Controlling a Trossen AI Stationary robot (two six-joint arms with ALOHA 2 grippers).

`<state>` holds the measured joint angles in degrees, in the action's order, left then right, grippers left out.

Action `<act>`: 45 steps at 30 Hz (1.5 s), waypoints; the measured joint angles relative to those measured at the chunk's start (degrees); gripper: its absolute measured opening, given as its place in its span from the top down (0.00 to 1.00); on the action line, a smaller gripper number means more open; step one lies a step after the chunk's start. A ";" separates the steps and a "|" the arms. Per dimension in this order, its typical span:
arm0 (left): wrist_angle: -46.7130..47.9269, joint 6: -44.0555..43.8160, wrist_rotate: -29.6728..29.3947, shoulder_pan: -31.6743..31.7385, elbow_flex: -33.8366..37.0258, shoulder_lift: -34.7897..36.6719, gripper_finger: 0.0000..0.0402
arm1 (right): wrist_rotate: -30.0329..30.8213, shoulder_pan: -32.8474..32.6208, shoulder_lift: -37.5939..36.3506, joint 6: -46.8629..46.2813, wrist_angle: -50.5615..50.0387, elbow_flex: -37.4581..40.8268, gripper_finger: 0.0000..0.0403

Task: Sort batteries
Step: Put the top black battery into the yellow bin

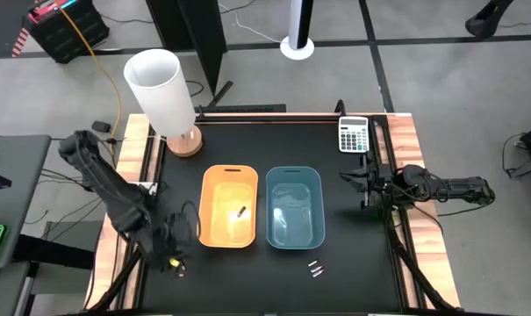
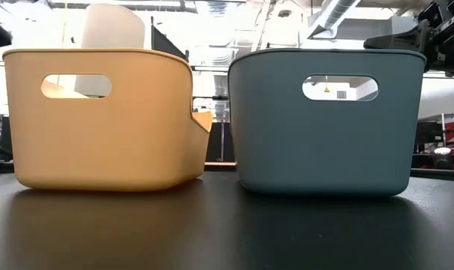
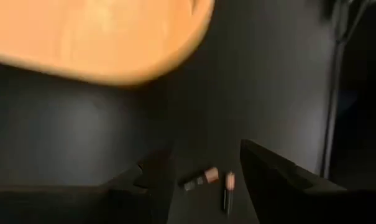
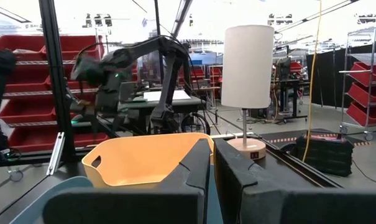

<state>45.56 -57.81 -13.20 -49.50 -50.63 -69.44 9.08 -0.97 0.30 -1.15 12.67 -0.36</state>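
Observation:
Two dark batteries with copper ends (image 3: 200,178) lie on the black table between the open fingers of my left gripper (image 3: 203,182), which hovers by the table's near-left part (image 1: 175,253), just off the orange bin's (image 1: 228,206) near-left corner. One dark battery (image 1: 240,211) rests on the orange bin's floor. Three silvery batteries (image 1: 315,268) lie on the table in front of the blue bin (image 1: 294,206). My right gripper (image 1: 355,181) waits shut to the right of the blue bin, above the table (image 4: 211,171).
A lamp with a white shade (image 1: 160,88) stands on a wooden base at the far-left corner. A calculator (image 1: 354,134) lies at the far-right corner. The two bins (image 2: 99,120) (image 2: 328,120) stand side by side mid-table. Bare black table lies near the front edge.

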 joint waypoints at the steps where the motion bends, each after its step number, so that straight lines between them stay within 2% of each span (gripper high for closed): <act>1: 0.00 -0.67 0.28 -0.55 0.00 -1.69 0.58 | 0.12 0.00 0.01 0.13 0.01 0.00 0.90; 8: -3.57 -0.18 3.45 -2.99 0.00 -13.33 0.58 | 1.49 0.00 0.01 1.00 0.26 0.00 0.90; 14: -4.10 2.43 8.00 -3.06 -0.51 -19.31 0.58 | 1.51 0.00 0.01 1.03 0.33 0.00 0.90; 24: -2.49 6.59 10.11 -4.16 -0.96 -20.88 0.58 | 1.53 0.00 0.00 -0.31 0.81 0.00 0.90; 38: -1.30 11.91 9.77 -3.80 -0.71 -24.20 0.58 | 1.54 0.00 0.02 -0.38 0.78 0.00 0.90; 41: -0.95 11.72 9.88 -3.17 -0.70 -24.20 0.62 | 1.55 0.00 0.02 -0.39 0.90 0.00 0.90; 45: -0.50 11.57 9.68 -2.27 -0.65 -24.25 0.75 | 1.55 0.00 0.02 -0.39 1.10 0.00 0.90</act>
<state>45.06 -46.24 -3.52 -51.77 -51.28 -93.69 10.63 -0.97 0.32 -1.54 13.76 -0.36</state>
